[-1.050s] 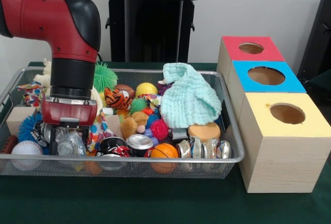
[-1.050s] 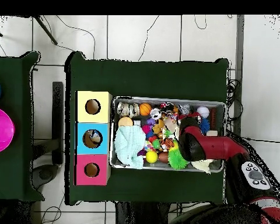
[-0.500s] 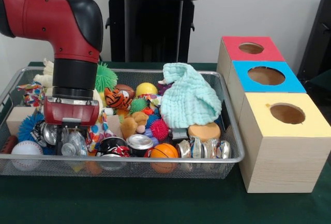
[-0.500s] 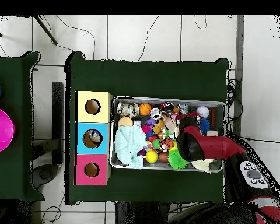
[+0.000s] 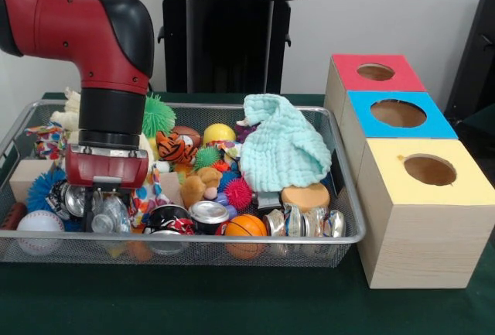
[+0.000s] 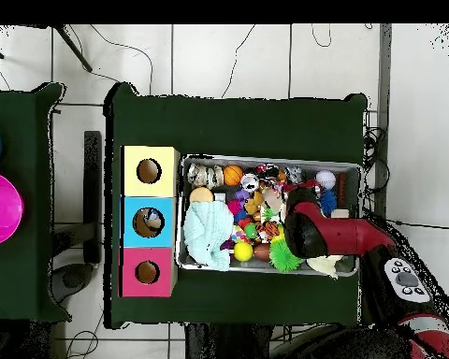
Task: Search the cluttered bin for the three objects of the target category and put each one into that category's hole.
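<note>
Crushed clear plastic bottle (image 5: 108,217) at 8 o'clock in wire mesh bin (image 5: 232,248), beside white baseball (image 5: 39,223). Clamped by black gripper (image 5: 107,213), fingers closed on it. Yellow-topped wooden hole box (image 5: 421,215) at 3 o'clock.

Wire-mesh bin (image 5: 340,236) packed with toys, balls and cans. Crushed silver can (image 5: 104,217) lies at front-left corner beside white baseball (image 5: 39,223). Upright silver can (image 5: 207,215) mid-front. Three wooden boxes: red-topped (image 5: 375,72), blue-topped (image 5: 398,114), yellow-topped (image 5: 429,171), each with round hole.
</note>
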{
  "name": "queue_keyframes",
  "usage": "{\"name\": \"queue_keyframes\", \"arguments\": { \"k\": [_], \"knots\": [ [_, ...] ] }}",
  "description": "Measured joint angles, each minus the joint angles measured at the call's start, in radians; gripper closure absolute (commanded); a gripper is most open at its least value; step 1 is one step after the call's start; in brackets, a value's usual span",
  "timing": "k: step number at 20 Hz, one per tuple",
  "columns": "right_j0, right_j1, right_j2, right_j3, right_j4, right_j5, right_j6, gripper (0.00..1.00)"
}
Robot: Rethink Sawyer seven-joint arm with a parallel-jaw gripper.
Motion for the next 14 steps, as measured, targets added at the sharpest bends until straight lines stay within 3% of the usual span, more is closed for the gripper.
{"name": "queue_keyframes", "arguments": {
  "k": [5, 14],
  "knots": [
    [-0.054, -0.080, 0.061, 0.084, 0.017, 0.049, 0.000, 1.00],
    [-0.193, -0.376, 0.215, 0.327, 0.190, 0.335, 0.000, 1.00]
  ]
}}
